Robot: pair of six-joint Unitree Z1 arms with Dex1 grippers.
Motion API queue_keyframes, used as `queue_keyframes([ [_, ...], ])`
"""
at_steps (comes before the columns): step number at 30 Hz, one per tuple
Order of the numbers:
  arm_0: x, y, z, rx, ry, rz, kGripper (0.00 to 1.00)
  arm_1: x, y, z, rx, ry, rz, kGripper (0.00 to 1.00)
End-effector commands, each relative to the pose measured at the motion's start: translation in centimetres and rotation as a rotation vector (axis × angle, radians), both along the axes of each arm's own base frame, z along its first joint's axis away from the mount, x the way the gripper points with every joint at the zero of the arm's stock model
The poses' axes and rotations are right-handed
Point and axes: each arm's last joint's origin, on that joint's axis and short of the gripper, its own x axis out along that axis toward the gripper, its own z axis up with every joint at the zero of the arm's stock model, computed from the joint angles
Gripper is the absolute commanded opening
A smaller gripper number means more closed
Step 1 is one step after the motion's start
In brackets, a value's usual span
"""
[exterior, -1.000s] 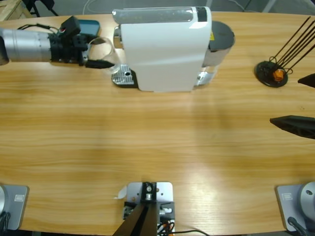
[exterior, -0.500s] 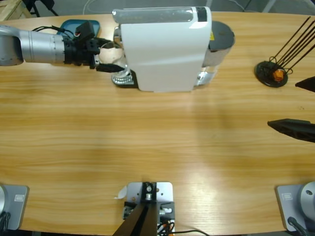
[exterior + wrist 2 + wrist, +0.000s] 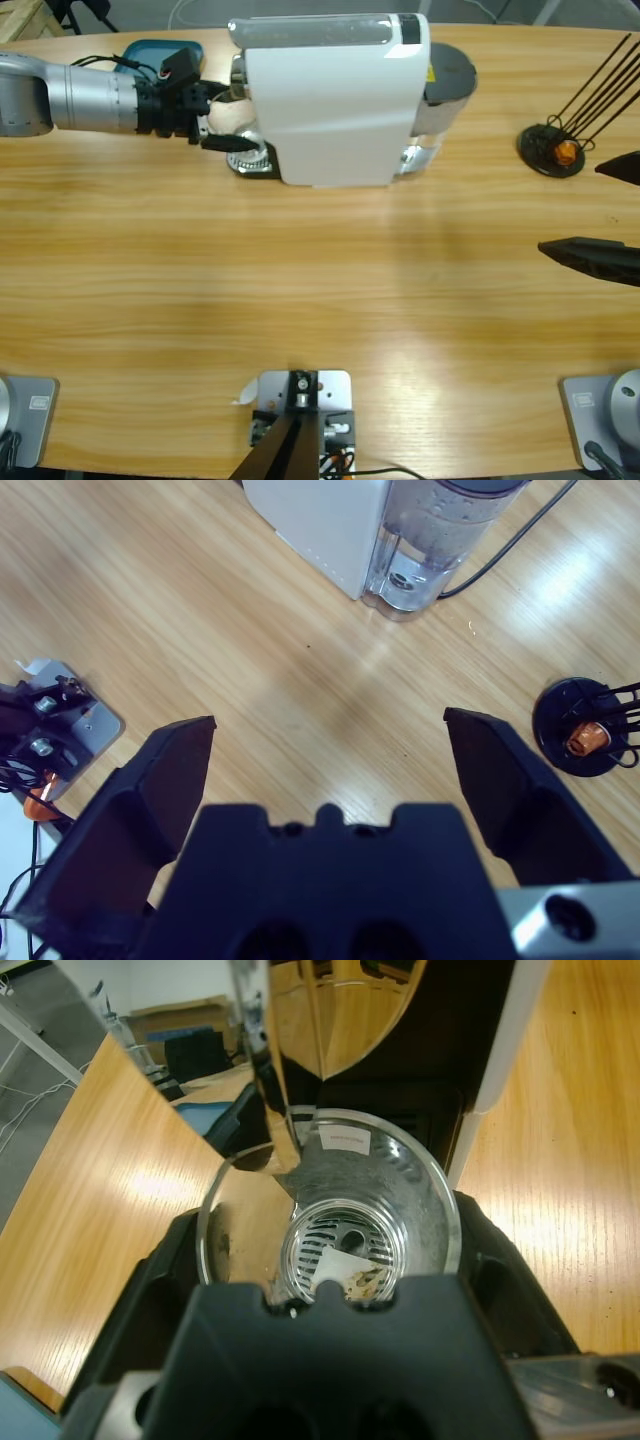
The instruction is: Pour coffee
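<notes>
The left gripper (image 3: 228,120) clasps a clear glass tumbler (image 3: 330,1210) upright on the white coffee machine's (image 3: 330,100) drip grille (image 3: 335,1250). The right gripper (image 3: 330,770) hangs splayed, empty.

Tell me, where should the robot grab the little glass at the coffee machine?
Grab the glass by its round side wall, coming level from the side away from the coffee machine, whose white body blocks the far side and overhangs the top. The left gripper holds it so, a jaw each side.
</notes>
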Motion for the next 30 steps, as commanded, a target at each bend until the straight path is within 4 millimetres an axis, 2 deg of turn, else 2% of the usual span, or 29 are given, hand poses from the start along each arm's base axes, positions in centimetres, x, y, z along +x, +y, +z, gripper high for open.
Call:
queue_keyframes([
  [1, 0.2, -0.6, -1.8, 0.033, 0.046, -0.001, 0.0, 0.3, 0.5, -1.3, -0.053, 0.015, -0.007, 1.0],
  [4, 0.3, -0.6, -1.8, 0.038, 0.046, 0.012, 0.0, 0.3, 0.4, -1.4, -0.052, 0.016, -0.007, 1.0],
  [5, 0.4, -0.5, -1.8, 0.04, 0.049, 0.023, 0.108, 0.3, 0.4, -1.4, -0.051, 0.016, -0.007, 1.0],
  [6, 0.4, -0.3, -1.8, 0.039, 0.05, 0.026, 0.849, 0.3, 0.4, -1.4, -0.051, 0.016, -0.007, 1.0],
  [7, 0.3, -0.1, -1.8, 0.035, 0.053, 0.029, 0.959, 0.3, 0.5, -1.4, -0.051, 0.017, -0.008, 1.0],
  [16, 0.1, 2.5, -1.2, -0.006, 0.102, 0.085, 0.964, 0.4, 0.6, -1.2, -0.048, 0.019, -0.013, 1.0],
  [21, -0.8, 4.6, 0.8, -0.055, 0.087, 0.107, 0.964, 0.4, 0.7, -1.1, -0.042, 0.019, -0.015, 1.0],
  [24, -2.8, 5.8, 2.4, -0.083, 0.073, 0.124, 0.964, 0.6, 0.8, -0.5, -0.037, 0.009, -0.02, 1.0],
  [28, -6.0, 7.0, 4.0, -0.113, 0.072, 0.139, 0.964, 1.2, 1.1, 1.5, -0.037, -0.032, -0.068, 1.0],
  [29, -6.9, 7.4, 4.3, -0.125, 0.076, 0.146, 0.964, 1.3, 1.3, 2.0, -0.029, -0.047, -0.079, 0.987],
  [30, -7.8, 7.7, 4.7, -0.137, 0.082, 0.16, 0.964, 1.7, 1.5, 2.5, -0.023, -0.056, -0.095, 0.919],
])
